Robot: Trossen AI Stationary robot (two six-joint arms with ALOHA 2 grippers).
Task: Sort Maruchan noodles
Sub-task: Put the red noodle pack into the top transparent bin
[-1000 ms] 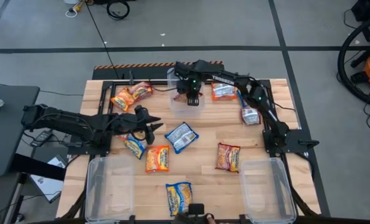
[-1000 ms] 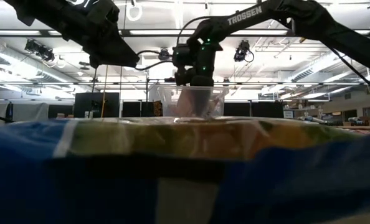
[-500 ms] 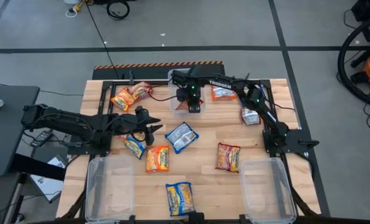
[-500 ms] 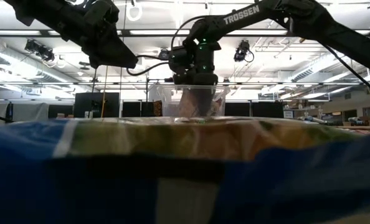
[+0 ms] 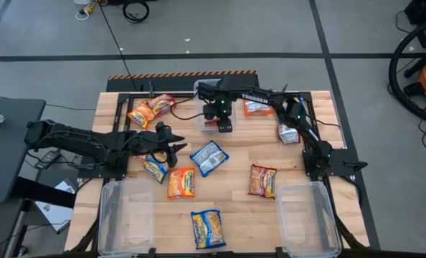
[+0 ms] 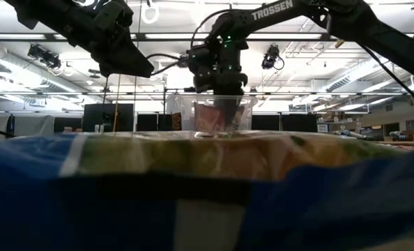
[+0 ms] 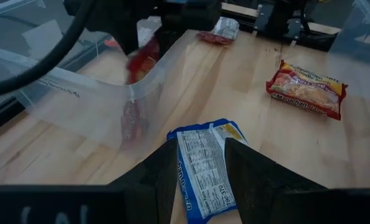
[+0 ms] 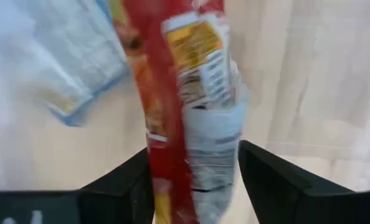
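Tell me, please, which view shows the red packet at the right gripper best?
The right wrist view: the red packet fills the picture, on edge between the gripper's fingers. The left wrist view shows it blurred through the clear bin. The low view shows it faintly inside the bin, and the high view hides it under the right gripper.

The left gripper hangs over the wooden table, its two dark fingers apart, with a blue packet lying label-side up on the table between them. Beside it stands a clear bin with a red packet on edge inside, and the other arm reaches in above that bin. Farther off a red packet lies flat on the wood, well apart from the blue one, and two more packets, one red and one silvery, lie near the far edge.
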